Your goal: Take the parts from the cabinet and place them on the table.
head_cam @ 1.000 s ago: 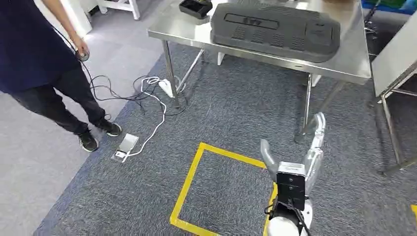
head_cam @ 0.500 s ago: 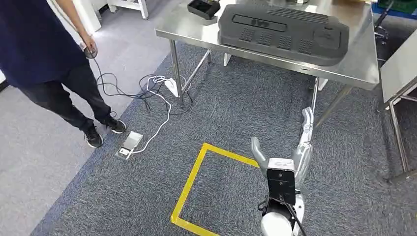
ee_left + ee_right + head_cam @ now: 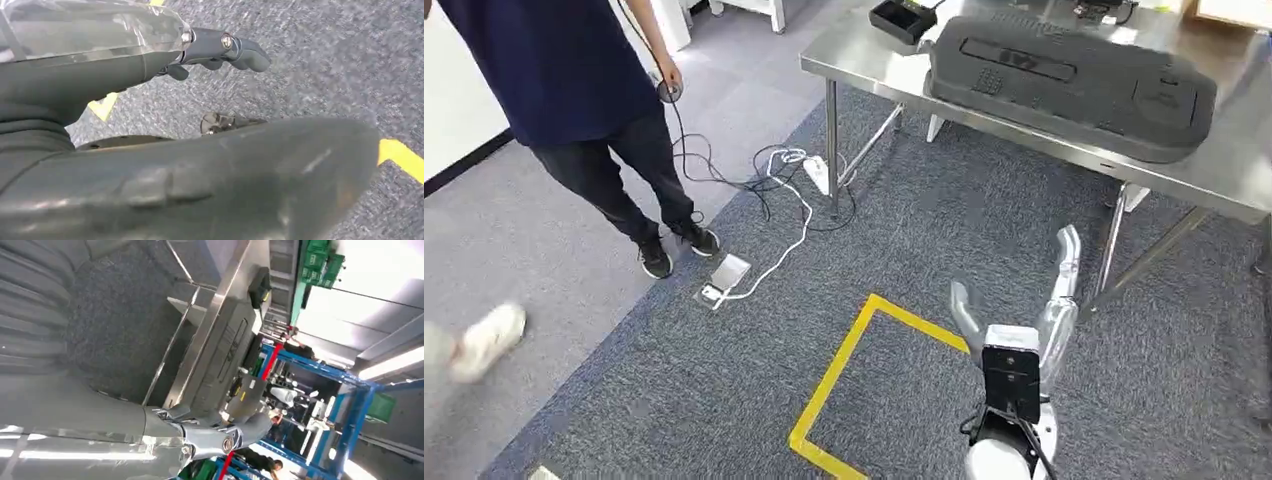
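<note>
The large dark grey moulded plastic part (image 3: pixel 1072 85) lies flat on the steel table (image 3: pixel 1224 175); we cannot read its raised lettering. Our right hand (image 3: pixel 1024 310) hangs over the carpet, fingers spread, holding nothing. Our left hand (image 3: pixel 220 47) holds nothing, fingers open.

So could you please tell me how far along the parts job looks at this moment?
Done: a large dark grey part and a small black tray already lie on the steel table. In hand: nothing; the right hand hangs empty over the carpet. How many parts are left cannot be told.
</note>
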